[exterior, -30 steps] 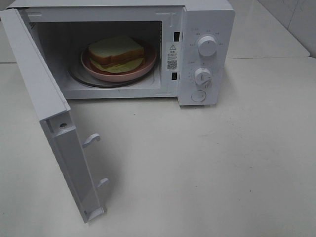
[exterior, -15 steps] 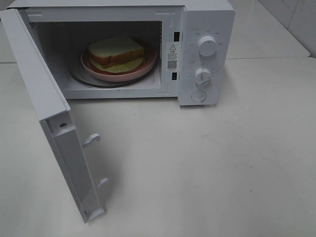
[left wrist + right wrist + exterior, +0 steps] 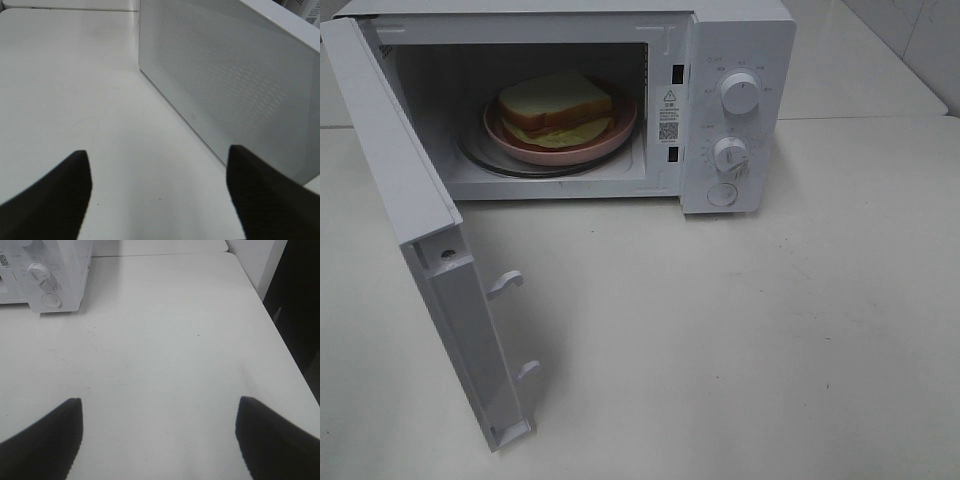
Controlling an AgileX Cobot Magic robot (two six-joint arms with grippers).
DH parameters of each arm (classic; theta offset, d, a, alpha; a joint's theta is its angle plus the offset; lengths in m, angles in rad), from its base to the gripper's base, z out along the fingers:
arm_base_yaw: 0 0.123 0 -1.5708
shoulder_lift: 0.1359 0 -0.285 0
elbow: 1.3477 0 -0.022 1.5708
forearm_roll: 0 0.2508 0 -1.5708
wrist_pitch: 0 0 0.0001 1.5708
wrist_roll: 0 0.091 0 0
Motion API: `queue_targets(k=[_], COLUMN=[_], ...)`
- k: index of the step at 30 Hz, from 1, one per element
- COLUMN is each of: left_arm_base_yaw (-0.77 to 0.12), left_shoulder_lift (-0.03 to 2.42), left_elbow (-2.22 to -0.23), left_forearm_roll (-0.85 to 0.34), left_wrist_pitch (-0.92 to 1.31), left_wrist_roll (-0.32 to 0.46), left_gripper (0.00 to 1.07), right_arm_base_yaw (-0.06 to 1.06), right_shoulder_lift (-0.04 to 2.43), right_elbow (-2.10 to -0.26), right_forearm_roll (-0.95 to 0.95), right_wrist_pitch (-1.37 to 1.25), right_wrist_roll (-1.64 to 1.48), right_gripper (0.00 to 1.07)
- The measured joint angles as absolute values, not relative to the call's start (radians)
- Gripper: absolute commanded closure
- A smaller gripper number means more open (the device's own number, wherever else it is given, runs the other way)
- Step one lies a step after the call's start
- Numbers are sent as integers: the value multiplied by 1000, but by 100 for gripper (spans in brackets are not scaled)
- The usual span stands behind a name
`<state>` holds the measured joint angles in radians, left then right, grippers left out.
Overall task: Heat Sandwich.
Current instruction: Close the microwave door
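Note:
The sandwich [image 3: 555, 102], white bread with a lettuce edge showing, lies on a round pink plate [image 3: 610, 138] inside the open microwave [image 3: 738, 40]. Neither gripper appears in the exterior high view. In the left wrist view my left gripper [image 3: 157, 172] is open over bare table, with the outer mesh face of the microwave door [image 3: 235, 75] just beyond it. My right gripper [image 3: 159, 415] is also open with nothing between its dark fingertips [image 3: 47, 435], well away from the microwave's control panel [image 3: 45, 275].
The microwave door [image 3: 430, 230] swings out toward the table's front left, with two latch hooks [image 3: 506, 284] on its edge. Two dials [image 3: 740, 93] and a button [image 3: 722, 195] sit on the panel. The table's right edge [image 3: 280, 335] drops to a dark gap.

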<state>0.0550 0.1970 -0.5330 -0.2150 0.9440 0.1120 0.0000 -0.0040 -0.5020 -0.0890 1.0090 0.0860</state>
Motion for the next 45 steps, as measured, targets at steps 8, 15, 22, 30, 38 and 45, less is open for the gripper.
queue_targets(k=[8, 15, 22, 30, 38, 45], left_arm_base_yaw=[55, 55, 55, 55, 55, 55], left_shoulder_lift=[299, 407, 545, 756, 993, 1106], left_elbow=[-463, -370, -275, -223, -223, -223], left_forearm_roll=[-189, -168, -165, -113, -33, 91], left_wrist_pitch=[759, 499, 162, -154, -442, -559], left_wrist_roll=[112, 112, 112, 112, 77, -25], left_gripper=[102, 107, 107, 107, 107, 107], right_arm_base_yaw=[0, 0, 0, 0, 0, 0], right_shoulder_lift=[-4, -4, -4, -4, -4, -4], right_elbow=[-502, -502, -502, -502, -500, -500], right_forearm_roll=[-89, -89, -89, -89, -89, -89], right_wrist_pitch=[1009, 1009, 1009, 1009, 1009, 1009], right_wrist_roll=[86, 86, 85, 85, 85, 84], right_gripper=[31, 31, 31, 31, 31, 31])
